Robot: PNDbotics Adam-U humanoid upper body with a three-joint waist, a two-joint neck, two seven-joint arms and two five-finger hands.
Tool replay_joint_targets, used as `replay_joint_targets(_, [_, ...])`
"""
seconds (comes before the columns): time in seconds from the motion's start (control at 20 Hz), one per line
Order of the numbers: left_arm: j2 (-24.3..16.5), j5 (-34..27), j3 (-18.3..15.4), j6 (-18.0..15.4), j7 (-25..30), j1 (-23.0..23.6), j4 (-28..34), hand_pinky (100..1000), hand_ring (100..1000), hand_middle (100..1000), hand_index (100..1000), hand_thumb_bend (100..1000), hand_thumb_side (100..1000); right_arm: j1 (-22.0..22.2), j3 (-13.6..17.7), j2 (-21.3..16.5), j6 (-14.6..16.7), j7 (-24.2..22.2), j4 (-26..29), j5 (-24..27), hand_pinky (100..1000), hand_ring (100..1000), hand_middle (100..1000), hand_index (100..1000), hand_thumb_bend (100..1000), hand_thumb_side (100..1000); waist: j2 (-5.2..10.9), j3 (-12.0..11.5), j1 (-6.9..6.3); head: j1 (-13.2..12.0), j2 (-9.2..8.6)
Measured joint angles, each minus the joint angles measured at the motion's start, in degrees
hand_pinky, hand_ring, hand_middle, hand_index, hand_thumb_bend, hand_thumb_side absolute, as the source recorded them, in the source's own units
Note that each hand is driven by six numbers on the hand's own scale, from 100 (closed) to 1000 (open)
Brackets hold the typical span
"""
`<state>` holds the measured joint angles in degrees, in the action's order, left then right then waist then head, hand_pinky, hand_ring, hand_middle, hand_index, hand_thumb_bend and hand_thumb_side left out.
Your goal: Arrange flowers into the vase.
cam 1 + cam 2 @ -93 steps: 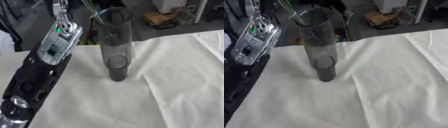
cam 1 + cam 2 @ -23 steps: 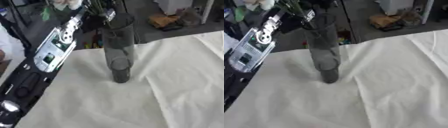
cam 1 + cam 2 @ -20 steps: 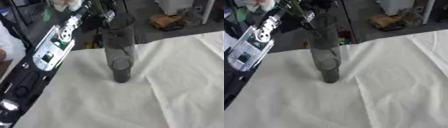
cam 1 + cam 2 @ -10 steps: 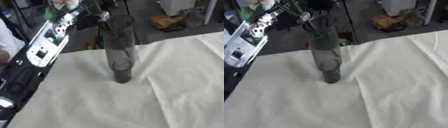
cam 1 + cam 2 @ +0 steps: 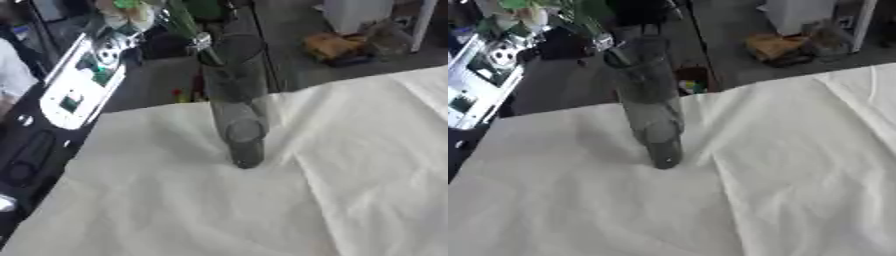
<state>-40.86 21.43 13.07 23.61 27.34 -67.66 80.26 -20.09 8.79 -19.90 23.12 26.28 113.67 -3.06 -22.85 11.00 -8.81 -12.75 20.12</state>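
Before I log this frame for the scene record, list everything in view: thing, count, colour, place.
vase: one, clear grey glass, tall, upright on the cloth left of centre.
flower: one pale bloom showing, green stem slanting to the vase's rim, top left; the stem's lower end is inside the vase.
tablecloth: one, cream, creased, covering the table.
brown and yellow clutter: on the floor beyond the table, top right; what it is cannot be made out.
white box-like thing: one, at the top edge, right.
left arm: black with silver and white panels, up the left edge to the flower; its hand is too blurred to read.
right hand: not in view.
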Motion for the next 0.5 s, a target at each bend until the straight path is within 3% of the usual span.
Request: replay_joint_targets(0.5, [-0.01,2.66,-0.68,-0.88,3.76,-0.11,0.01,833,988,938,1000,399,713,0.02,0.00,0.00,-0.17,-0.11,0.00,0.13,883,864,755,910,100,1000,0.00,0.24,-0.37,-0.10,-0.03])
